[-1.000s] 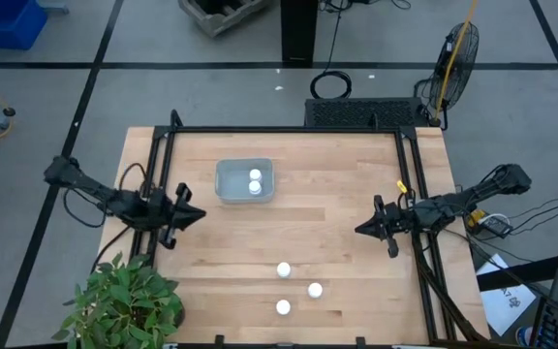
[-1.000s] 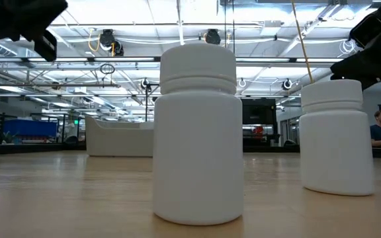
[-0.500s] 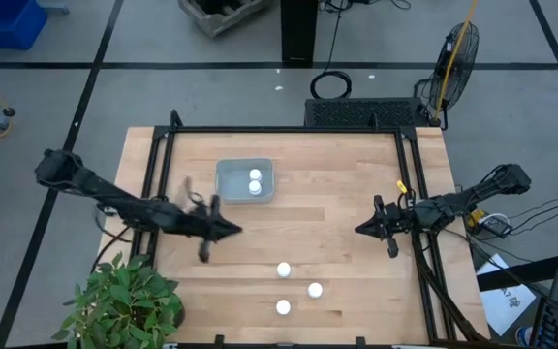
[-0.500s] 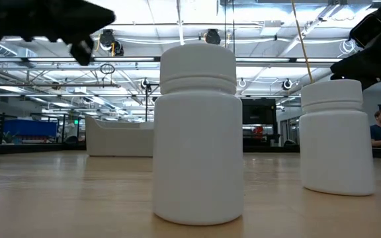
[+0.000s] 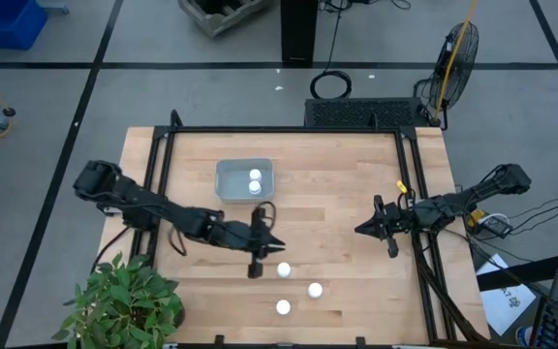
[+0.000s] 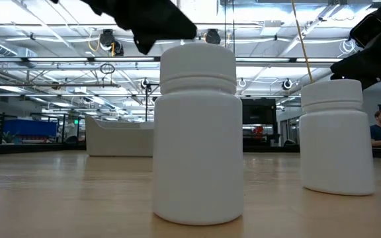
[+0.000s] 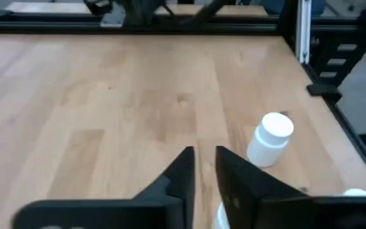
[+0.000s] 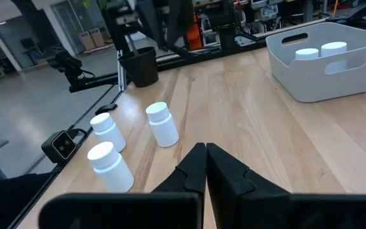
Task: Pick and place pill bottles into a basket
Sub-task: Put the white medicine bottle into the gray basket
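Three white pill bottles stand upright on the wooden table near its front edge [image 5: 283,270], [image 5: 315,289], [image 5: 283,307]. Two more stand inside the pale grey-blue basket [image 5: 231,180], which sits on the table at centre left. My left gripper [image 5: 276,243] hovers just left of the nearest loose bottle, touching nothing; its fingers [image 7: 186,166] show a narrow gap in the left wrist view. One bottle [image 7: 270,139] stands ahead of them. My right gripper [image 5: 360,230] is shut and empty at the table's right side.
Black frame rails run along the table's left and right sides [image 5: 158,174], [image 5: 417,184]. A potted plant [image 5: 124,301] stands at the front left corner. Bare wood lies between the basket and my right gripper. A person [image 6: 380,127] shows far behind the table.
My left gripper has swung from the table's left edge toward the right and near side, ending beside the loose bottles. The bottles and the basket have not moved.
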Tool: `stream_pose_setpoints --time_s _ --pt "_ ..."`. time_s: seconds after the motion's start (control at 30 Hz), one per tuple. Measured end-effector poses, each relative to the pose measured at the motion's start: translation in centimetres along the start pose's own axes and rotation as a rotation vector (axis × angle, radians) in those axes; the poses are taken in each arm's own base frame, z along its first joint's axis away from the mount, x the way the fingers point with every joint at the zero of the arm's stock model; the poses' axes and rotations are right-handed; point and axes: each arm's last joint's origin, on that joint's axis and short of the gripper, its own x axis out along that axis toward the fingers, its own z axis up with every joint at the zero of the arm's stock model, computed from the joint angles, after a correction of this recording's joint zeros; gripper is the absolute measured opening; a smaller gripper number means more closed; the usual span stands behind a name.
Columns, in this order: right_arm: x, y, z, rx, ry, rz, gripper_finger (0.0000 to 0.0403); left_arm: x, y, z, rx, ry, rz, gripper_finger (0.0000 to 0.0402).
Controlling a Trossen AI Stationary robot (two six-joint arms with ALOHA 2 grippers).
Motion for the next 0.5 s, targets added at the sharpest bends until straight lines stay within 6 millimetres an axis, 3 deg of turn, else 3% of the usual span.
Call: stream_pose_setpoints --time_s 0.17,0.37,0.5 --pt "0.0 0.0 0.0 0.000 0.000 0.000 0.0004 1.2 -0.6 0.7 -0.049 0.004 -0.019 0.0137" --pt "0.0 0.0 0.0 0.000 0.000 0.000 0.0004 1.7 -0.5 -0.4 -0.144 0.078 0.031 0.0236" --pt "0.0 0.0 0.0 0.000 0.000 0.000 0.0004 1.9 -1.4 -1.2 -0.163 0.117 0.014 0.0283"
